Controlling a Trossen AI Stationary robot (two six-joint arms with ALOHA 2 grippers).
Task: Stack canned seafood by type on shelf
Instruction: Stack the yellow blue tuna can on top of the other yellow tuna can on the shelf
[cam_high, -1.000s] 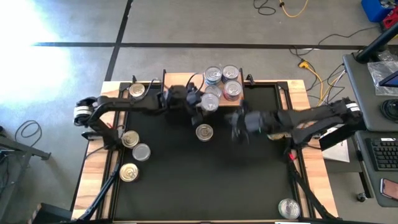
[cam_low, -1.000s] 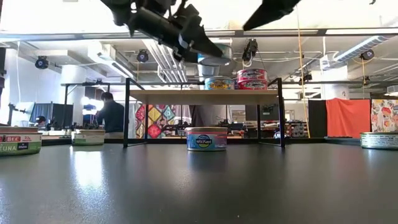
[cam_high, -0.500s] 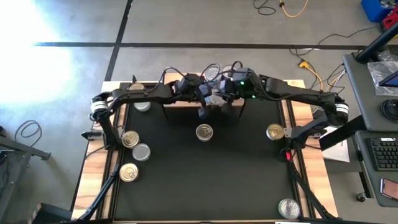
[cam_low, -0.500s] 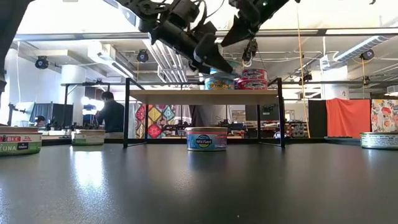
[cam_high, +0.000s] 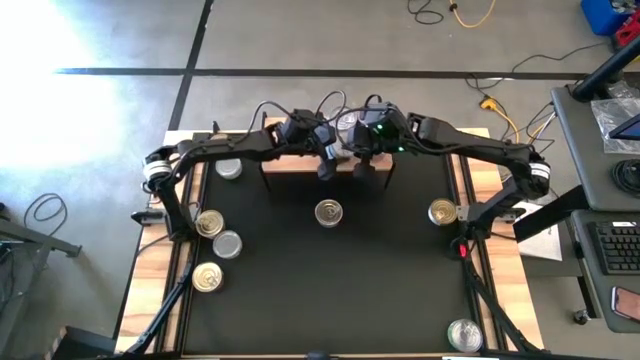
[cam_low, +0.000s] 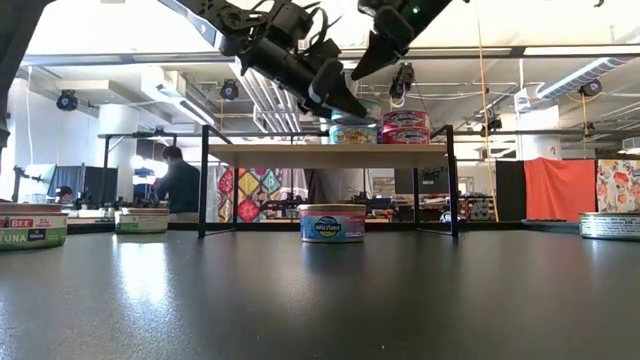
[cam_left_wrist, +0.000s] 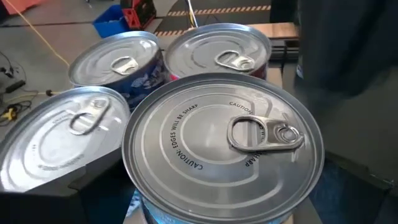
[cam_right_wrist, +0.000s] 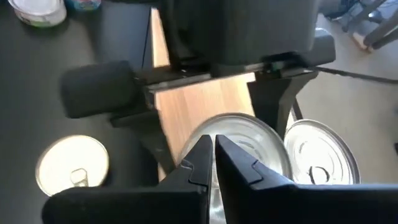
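I am lowering a silver-lidded tin (cam_left_wrist: 224, 146) between my left gripper's (cam_high: 338, 152) spread fingers onto the shelf (cam_low: 325, 155) beside a few stacked tins (cam_low: 382, 127), my right gripper (cam_right_wrist: 213, 163) pressed together above, while seven loose tins (cam_high: 328, 212) are waiting on the table (cam_high: 330, 290).

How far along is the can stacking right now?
Done: a few cans already sit on the shelf, red-labelled ones stacked two high. In hand: the left gripper holds a silver-lidded can over the shelf beside them; the shut right gripper hovers close by, holding nothing. Left: loose cans remain on the table, one in front of the shelf, several at the left, two at the right.
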